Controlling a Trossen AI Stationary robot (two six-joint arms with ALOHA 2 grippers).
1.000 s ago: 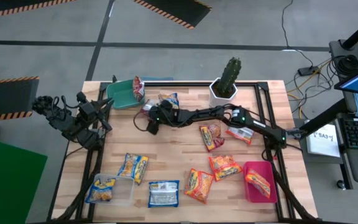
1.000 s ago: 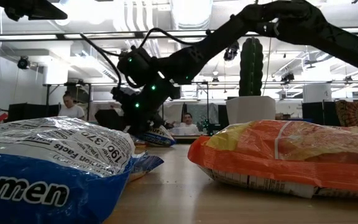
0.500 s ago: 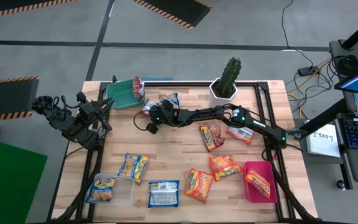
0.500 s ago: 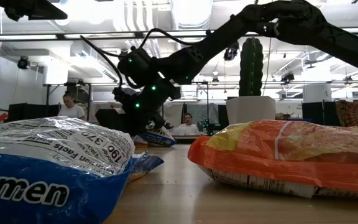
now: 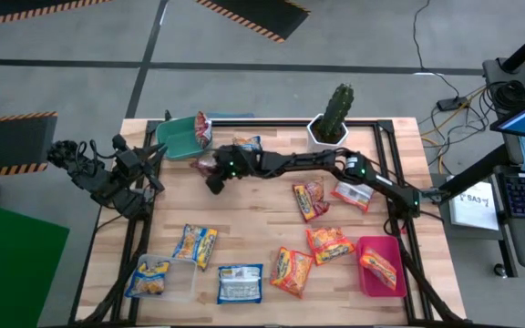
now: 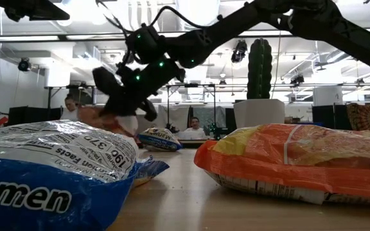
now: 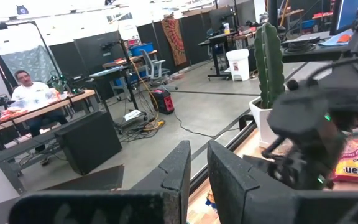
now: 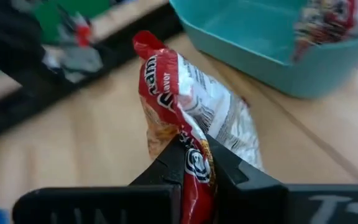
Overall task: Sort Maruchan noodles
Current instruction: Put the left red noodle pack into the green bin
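Two dark jointed arms occupy the wooden slatted table [image 5: 244, 219]. The right arm reaches across the upper middle of the high view, and the right gripper [image 8: 194, 163] has its two flat black fingers pressed together on the crimped edge of a red-silver packet [image 8: 188, 118], a crinkly, glossy plastic rectangle that is creased and bunched above the pinch. In the high view this packet [image 5: 206, 164] sits left of centre near the upper edge of the table, just beside the green tray [image 5: 177, 137], a shallow smooth-walled plastic bin holding another red-silver packet [image 5: 201, 128] propped against its right wall. In the low view the held packet [image 6: 108, 119] hangs clear of the tabletop at the left of the frame. The left gripper [image 7: 197, 163] rests at the left edge of the table in the high view, its two blocky dark fingers nearly together with a narrow slit between them and nothing in it. A blue-yellow packet [image 5: 247, 144] lies at the upper centre beside the right arm. The cactus [image 5: 338, 111], a ribbed green column in a white angular pot, stands at the upper right of centre. Orange-yellow packets [image 5: 328, 244] lie scattered at the lower right, one inside the pink tray [image 5: 368, 244]. At the lower left, a clear tray [image 5: 182, 281] holds one blue-yellow packet [image 5: 149, 276], with further flat packets beside it.
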